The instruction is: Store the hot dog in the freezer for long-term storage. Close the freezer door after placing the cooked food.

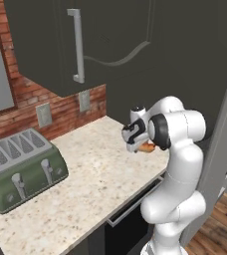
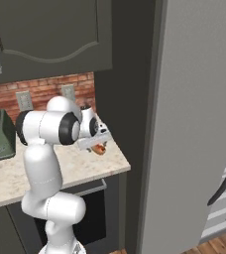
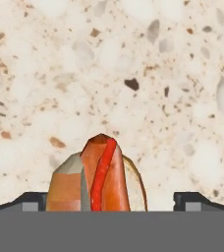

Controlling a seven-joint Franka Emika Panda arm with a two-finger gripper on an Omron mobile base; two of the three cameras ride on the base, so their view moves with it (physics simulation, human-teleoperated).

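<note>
Speckled counter (image 3: 133, 74) under one hot dog (image 3: 101, 177), lying between two fingertips (image 3: 35, 201) of gripper (image 3: 112, 202), spread wide apart.

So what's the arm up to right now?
The arm has its pincer down over the hot dog on the speckled counter, jaws open with the bun between the fingertips, not yet gripped. The hot dog lies near the counter's end by the tall grey refrigerator. A green toaster sits further along.

counter (image 1: 85, 164) open mid-frame; toaster (image 1: 21, 167) blocks lower left, upper cabinet (image 1: 51, 45) overhangs top, grey freezer door (image 2: 194, 124) walls off the right.
</note>
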